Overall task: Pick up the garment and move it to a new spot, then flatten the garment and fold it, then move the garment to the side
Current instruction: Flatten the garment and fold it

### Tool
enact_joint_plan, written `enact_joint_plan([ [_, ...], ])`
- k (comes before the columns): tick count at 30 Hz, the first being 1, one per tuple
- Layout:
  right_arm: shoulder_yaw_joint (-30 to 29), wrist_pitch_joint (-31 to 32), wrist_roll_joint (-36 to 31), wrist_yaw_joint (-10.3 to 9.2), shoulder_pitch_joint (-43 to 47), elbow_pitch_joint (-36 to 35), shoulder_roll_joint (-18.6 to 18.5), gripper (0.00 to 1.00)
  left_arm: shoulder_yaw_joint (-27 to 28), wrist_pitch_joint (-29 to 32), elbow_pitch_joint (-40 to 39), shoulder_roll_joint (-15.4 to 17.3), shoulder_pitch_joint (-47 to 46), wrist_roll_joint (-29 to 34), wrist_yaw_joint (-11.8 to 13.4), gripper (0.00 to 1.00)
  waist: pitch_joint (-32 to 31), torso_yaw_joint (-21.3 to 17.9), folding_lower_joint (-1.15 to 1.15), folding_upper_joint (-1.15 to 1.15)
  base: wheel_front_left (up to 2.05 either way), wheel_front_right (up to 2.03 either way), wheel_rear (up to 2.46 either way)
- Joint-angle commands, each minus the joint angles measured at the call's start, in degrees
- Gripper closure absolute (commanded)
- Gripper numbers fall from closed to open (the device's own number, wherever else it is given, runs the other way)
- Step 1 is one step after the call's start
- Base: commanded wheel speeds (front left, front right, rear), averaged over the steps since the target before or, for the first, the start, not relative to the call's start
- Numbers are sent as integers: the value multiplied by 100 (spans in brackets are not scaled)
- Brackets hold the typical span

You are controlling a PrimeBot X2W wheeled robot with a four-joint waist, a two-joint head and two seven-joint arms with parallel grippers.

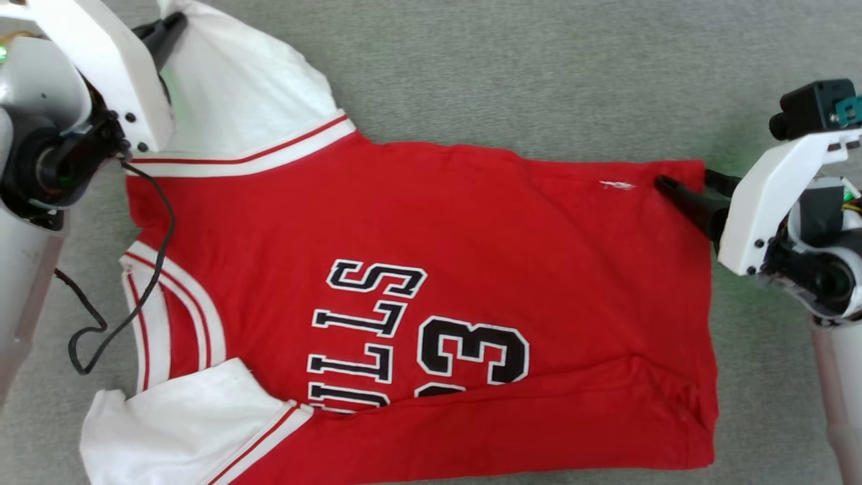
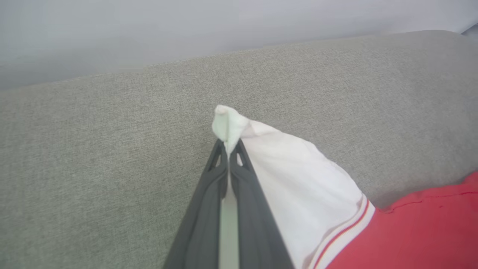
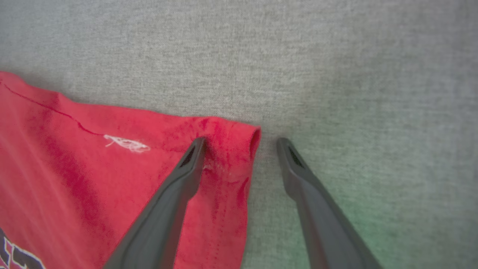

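Closest in, the left pincer (image 2: 227, 147) has its two long dark fingers pressed together on the tip of the white sleeve (image 2: 298, 179), and a small nub of cloth pokes out just beyond the fingertips. The right pincer (image 3: 242, 142) stands wide open. One finger rests on the far hem corner (image 3: 224, 142) of the bright red soft jersey shirt with white sleeve panels and dark white-outlined chest lettering (image 1: 471, 222). The other finger rests on bare upholstery just beside that corner, so the corner's edge lies between them, not yet caught. From the left pincer's grip the sleeve slopes away to its red-and-white stripe trim and into the red body. The shirt lies spread between the two pincers, chest up, with its near long side turned over the lower lettering. A thin black cable (image 1: 158, 249) from the left arm dangles over the collar area. Under and beyond both pincers stretches the grey woven fabric surface (image 1: 539, 81), with a pale wall (image 2: 224, 30) past its far edge. The step appears to be taking the far long edge at both ends. To do it well, the right pincer should probably slide a little further onto the corner and close on both layers of the hem. Both ends should then rise together at matching height, with the cloth kept taut but not so tight that the sleeve tip slips free.
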Motion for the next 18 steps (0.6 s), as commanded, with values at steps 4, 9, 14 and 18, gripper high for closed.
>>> enact_joint_plan([
  [4, 144, 495, -38, -1, 156, 354, 187, 100, 10, -140, -18, -76, 113, -24, -54, 100, 14, 125, 0, 0, 0, 0, 0],
  [9, 60, 248, -211, -2, 37, 12, 23, 100, 56, -326, 53, -86, 260, -66, -71, 100, -130, 179, 0, 0, 0, 0, 0],
  [14, -51, -171, -410, -2, 152, -441, -124, 100, 273, -698, -29, -69, 618, -251, -31, 100, -490, 237, 0, 0, 0, 0, 0],
  [18, -161, -430, -496, -3, 514, -712, -157, 100, 501, -1082, -285, 15, 1225, -407, 80, 100, -904, 317, 0, 0, 0, 0, 0],
])
